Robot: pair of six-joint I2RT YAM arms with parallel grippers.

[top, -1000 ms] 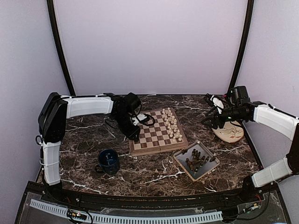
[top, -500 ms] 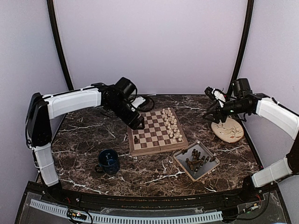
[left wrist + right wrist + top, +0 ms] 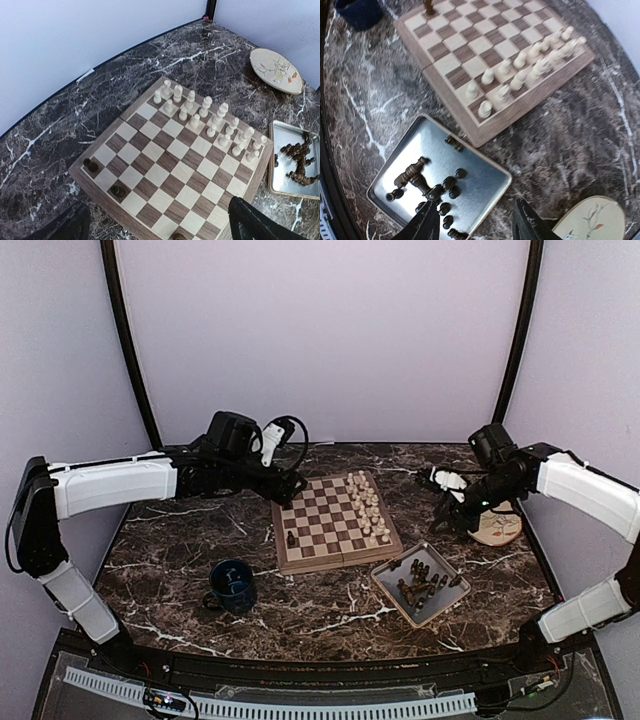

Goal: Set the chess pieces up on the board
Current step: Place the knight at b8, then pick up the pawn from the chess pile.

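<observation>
Now that the left hand (image 3: 290, 483) has lifted away to the far left corner of the board (image 3: 340, 558), jaws wide and empty, a dark piece (image 3: 291, 538) stands near-left on it; the right hand (image 3: 475, 225) has swung from the plate (image 3: 497, 527) toward the tray (image 3: 470, 165), parted, empty.

The board (image 3: 170, 165) lies slightly turned on the dark marble desk (image 3: 60, 125). Cream-white pieces (image 3: 207, 117) stand in two rows along its far right side, and a few dark pieces (image 3: 117, 190) stand along its near left edge. The left tool (image 3: 157, 207) hangs above with its fingers (image 3: 255, 225) wide apart, holding nothing. To the right lie a metal tray (image 3: 286, 189) holding loose dark pieces (image 3: 297, 160) and a painted plate (image 3: 276, 64).
</observation>
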